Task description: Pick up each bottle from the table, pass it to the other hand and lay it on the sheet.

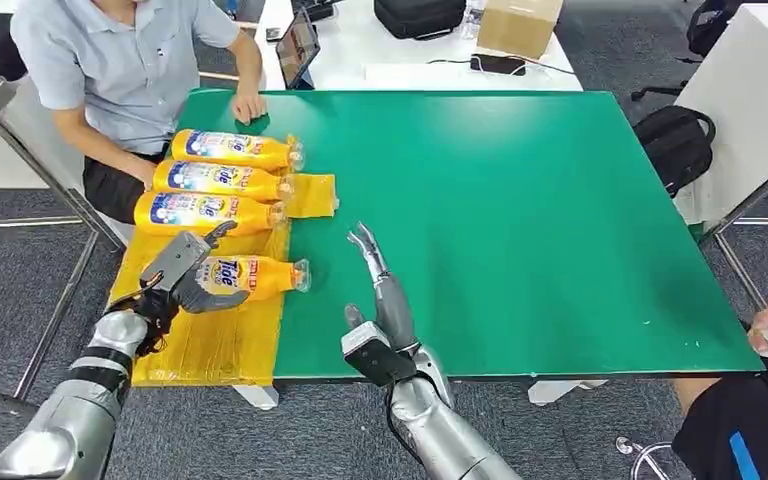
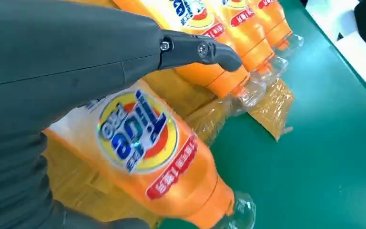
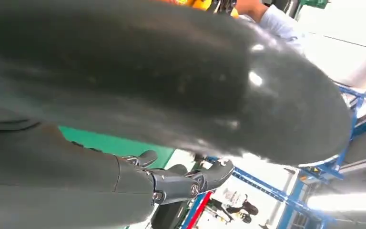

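Note:
Several orange Tide bottles lie side by side on a yellow sheet (image 1: 210, 340) at the left end of the green table (image 1: 520, 220). The nearest bottle (image 1: 260, 273) lies flat, its clear cap toward the table's middle. My left hand (image 1: 185, 275) surrounds its base: the thumb lies along its near side, and the fingers are lifted off it, reaching over the neighbouring bottle (image 1: 205, 212). Up close, that nearest bottle (image 2: 143, 143) rests on the sheet (image 2: 271, 102). My right hand (image 1: 385, 290) hovers over the bare table beside the sheet, fingers straight and empty.
A person (image 1: 130, 70) sits at the far left corner, one hand (image 1: 248, 105) resting on the table's edge by the farthest bottle (image 1: 235, 150). Another person (image 1: 750, 400) is at the near right corner. A black backpack (image 1: 675, 140) lies on the floor to the right.

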Controlling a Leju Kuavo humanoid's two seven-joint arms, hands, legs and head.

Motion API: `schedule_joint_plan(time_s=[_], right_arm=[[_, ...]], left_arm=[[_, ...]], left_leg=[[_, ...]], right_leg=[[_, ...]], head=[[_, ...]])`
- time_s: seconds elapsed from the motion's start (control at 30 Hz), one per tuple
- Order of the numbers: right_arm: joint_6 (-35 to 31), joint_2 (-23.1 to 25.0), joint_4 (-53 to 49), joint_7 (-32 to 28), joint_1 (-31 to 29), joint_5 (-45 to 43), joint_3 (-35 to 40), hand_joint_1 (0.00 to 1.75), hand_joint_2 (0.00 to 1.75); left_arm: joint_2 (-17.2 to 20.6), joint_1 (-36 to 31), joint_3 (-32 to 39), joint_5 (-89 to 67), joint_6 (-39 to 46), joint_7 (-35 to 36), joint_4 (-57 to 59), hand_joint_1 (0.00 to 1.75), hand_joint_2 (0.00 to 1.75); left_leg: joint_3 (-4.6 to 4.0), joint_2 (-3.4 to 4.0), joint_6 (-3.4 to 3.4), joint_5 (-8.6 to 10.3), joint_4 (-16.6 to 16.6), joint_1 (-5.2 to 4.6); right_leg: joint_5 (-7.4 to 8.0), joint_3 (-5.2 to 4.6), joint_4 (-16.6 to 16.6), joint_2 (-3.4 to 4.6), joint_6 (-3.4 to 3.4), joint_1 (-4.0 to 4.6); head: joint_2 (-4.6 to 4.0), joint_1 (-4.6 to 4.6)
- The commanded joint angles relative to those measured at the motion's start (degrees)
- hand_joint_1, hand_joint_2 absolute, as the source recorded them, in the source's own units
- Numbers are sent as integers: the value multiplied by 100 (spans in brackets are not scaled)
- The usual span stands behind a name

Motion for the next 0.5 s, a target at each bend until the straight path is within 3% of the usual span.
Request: schedule_joint_plan(time_s=[0.03,0.17,0.2,0.3,0.33,0.5], right_arm=[[-53,-203,81,-190,-108,-60,122,0,0],[-318,-305,-700,-190,190,-62,90,0,0],[-535,-339,-1104,-190,310,-86,86,0,175],[-1384,-390,-2424,-190,708,-25,-47,0,175],[-1384,-210,-3107,-190,1008,223,-438,0,175],[-1384,-21,-3881,-190,1588,732,-801,0,175]], left_arm=[[-435,938,203,876,352,-183,-2287,0,175],[-1083,1496,335,1195,1162,-480,-3640,0,175],[-1278,1608,378,1310,1387,-541,-3922,0,175],[-1669,1966,295,1982,1742,-565,-4504,0,175],[-1746,2139,168,2127,2026,-762,-4583,0,175],[-1810,2653,-453,2630,2476,-1085,-4692,0,175]], left_leg=[[8,4,8,-5,-3,0],[6,-7,11,-8,0,0],[13,-10,15,-14,1,1],[-17,-19,12,-9,10,-1],[-15,-16,13,-13,11,-3],[4,-13,12,-24,1,-6]], right_leg=[[-3,8,-6,-1,-9,3],[-8,13,-7,-14,-10,4],[-14,23,-8,-20,-14,6],[-11,-5,-1,-25,-7,3],[-13,-4,-1,-23,-8,2],[-21,13,-9,-21,-17,0]], head=[[0,-2],[0,-2],[0,-2],[0,-4],[0,-2],[0,-4]])
